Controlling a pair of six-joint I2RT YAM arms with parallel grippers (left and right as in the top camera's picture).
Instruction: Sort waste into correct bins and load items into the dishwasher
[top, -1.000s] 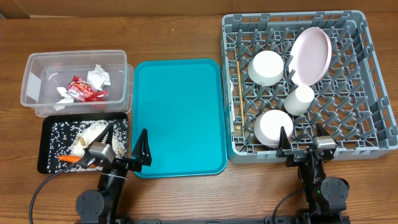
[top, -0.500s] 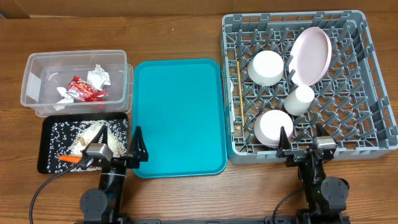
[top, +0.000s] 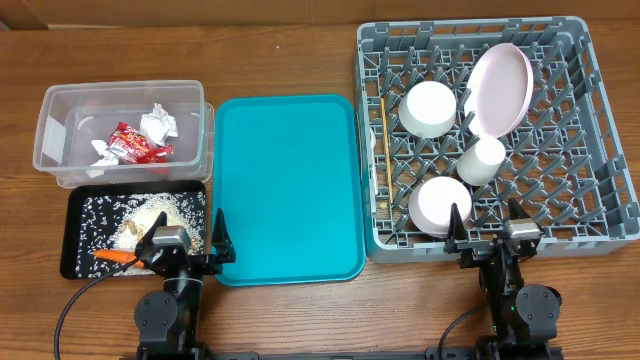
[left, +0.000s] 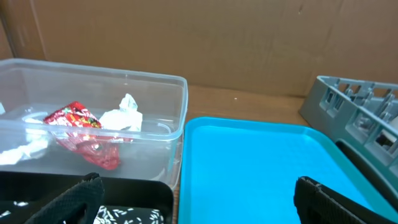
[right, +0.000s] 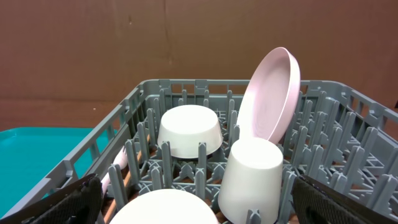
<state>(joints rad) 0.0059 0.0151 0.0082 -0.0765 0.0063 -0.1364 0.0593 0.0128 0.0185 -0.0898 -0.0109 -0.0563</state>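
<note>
Both my grippers hung wide and empty at the near edge. My left gripper (left: 196, 190) straddled the corner where the black tray (top: 66, 235) meets the teal tray (top: 290, 190), and my right gripper (right: 196, 186) sat over the rack's near edge. A careless swing on the left could clip the black tray and scatter its rice (top: 150, 210) and carrot (top: 110, 256). A push forward on the right could knock the nearest bowl (top: 440, 205) off its pegs. Beyond it, the cup (top: 482, 160), second bowl (top: 428, 108) and plate (top: 500, 88) stood racked. The chopstick (top: 383, 150) lay along the rack's left side, possibly with the fork (top: 376, 145) beside it. Farthest left, the tub (top: 125, 88) held the wrapper (top: 135, 145) and paper wads (top: 158, 122).
</note>
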